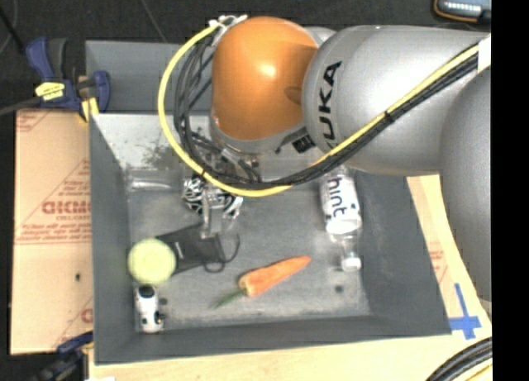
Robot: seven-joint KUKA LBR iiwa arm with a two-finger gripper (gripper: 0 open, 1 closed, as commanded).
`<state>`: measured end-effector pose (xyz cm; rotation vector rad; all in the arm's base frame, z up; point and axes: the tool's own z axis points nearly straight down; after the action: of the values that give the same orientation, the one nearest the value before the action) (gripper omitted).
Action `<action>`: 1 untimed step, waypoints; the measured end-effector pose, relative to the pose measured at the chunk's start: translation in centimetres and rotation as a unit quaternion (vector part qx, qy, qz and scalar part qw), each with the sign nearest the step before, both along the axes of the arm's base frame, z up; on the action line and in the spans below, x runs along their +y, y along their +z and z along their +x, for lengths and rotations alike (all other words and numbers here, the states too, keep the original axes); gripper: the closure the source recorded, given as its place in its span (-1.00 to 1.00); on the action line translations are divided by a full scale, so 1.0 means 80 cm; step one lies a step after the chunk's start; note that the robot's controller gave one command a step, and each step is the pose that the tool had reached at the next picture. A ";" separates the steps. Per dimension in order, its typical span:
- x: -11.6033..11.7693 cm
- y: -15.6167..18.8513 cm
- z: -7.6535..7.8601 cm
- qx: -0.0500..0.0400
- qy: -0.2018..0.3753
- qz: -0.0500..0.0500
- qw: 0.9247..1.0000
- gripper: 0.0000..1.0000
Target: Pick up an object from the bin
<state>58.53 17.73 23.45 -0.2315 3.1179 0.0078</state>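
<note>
In the left-centre of the frame, under the orange cover [260, 73] of the arm [388, 107] and its loop of yellow and black cables [175, 131], we see the pincer [208, 221] reaching down into the grey bin [388, 239]. We cannot tell whether the pincer is open or closed, as its lower end is thin and dark against the bin floor. It stands over the upper edge of a black flat thing [192, 252] that lies in the lower left part of the bin, with a thin dark cord looping off its right side. We cannot tell whether the pincer touches it, and we see nothing held in the pincer.

Just left of the black flat thing, overlapping its left end, lies a pale green disc [151, 261]. Below the disc, near the bin's lower left corner, stands a small white thing with a dark top [148, 311]. To the right of the black flat thing, apart from it, an orange carrot [274, 276] lies slanted, its thin green stalk pointing lower left. Further right, a clear bottle [341, 210] with a white label lies with its cap toward the bottom of the frame. Just beside the pincer, on its upper left, sits a black-and-white patterned thing [195, 193], partly hidden by the cables
</note>
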 end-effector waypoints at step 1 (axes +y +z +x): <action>-0.022 -0.068 -0.035 0.005 -0.052 -0.002 0.999 -1.00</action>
<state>55.76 15.95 17.98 -0.0690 3.1366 0.0018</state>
